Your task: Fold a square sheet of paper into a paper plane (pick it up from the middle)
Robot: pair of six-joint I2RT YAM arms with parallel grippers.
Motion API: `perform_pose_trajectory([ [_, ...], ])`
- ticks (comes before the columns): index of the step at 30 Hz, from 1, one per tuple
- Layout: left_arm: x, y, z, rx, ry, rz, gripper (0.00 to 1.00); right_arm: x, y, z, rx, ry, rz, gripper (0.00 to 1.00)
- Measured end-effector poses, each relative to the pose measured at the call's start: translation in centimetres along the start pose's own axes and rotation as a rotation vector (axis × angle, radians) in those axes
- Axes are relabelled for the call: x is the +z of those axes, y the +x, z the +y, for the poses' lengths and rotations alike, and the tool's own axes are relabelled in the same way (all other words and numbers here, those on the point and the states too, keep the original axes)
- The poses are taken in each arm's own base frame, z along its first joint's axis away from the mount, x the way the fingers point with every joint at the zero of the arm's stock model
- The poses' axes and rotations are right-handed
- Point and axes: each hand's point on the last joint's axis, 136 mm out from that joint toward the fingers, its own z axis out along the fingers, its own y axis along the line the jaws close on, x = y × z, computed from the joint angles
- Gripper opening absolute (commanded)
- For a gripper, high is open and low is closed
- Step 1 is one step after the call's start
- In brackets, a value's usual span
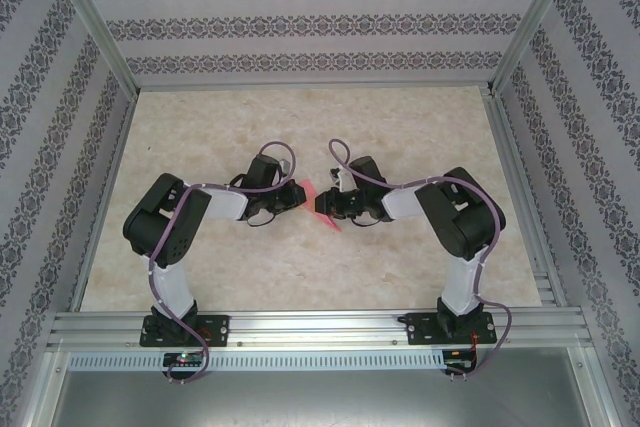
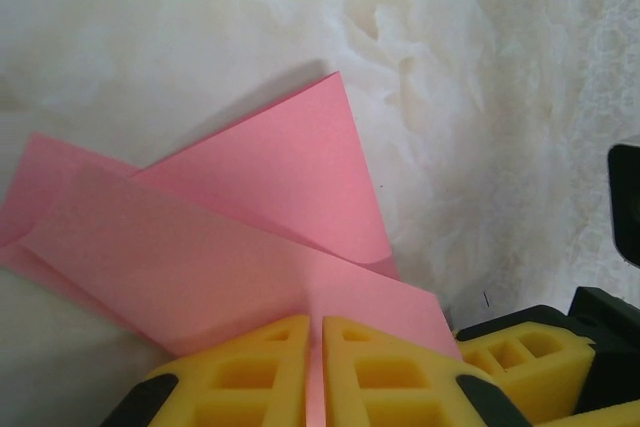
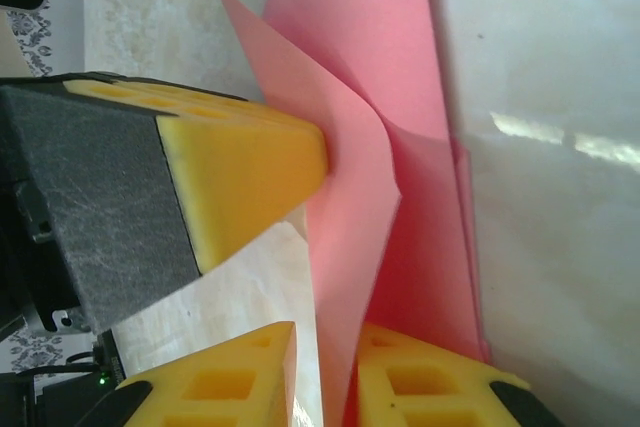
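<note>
The pink-red square sheet of paper (image 1: pixel 325 203) is partly folded, with several layers and flaps, and rests on the table between both arms at the centre. My left gripper (image 2: pixel 315 347) is shut on the paper (image 2: pixel 250 217), a thin pink edge pinched between its yellow pads. In the right wrist view my right gripper (image 3: pixel 325 342) stands slightly open around a raised flap of the paper (image 3: pixel 370 147). The flap lies against the right pad, and table shows between it and the left pad. The left gripper's yellow finger (image 3: pixel 240 167) presses the paper from the side.
The beige marbled table (image 1: pixel 300 127) is walled by patterned panels and aluminium posts (image 1: pixel 95 37). An aluminium rail (image 1: pixel 320 327) carries both arm bases at the near edge. The right gripper's yellow finger (image 2: pixel 520 362) sits close beside my left one.
</note>
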Motion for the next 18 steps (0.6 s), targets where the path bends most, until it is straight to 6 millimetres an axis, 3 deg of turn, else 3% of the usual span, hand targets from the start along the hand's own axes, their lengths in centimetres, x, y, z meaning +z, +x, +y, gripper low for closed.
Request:
perform_pose_trajectory([
  [11, 0.1, 0.1, -0.2, -0.005, 0.001, 0.017, 0.16, -0.5, 1.4, -1.0, 0.014, 0.028, 0.028, 0.07],
  [18, -0.1, 0.0, -0.9, 0.011, 0.026, 0.023, 0.29, -0.8, 1.3, -1.2, 0.037, 0.007, 0.001, 0.03],
])
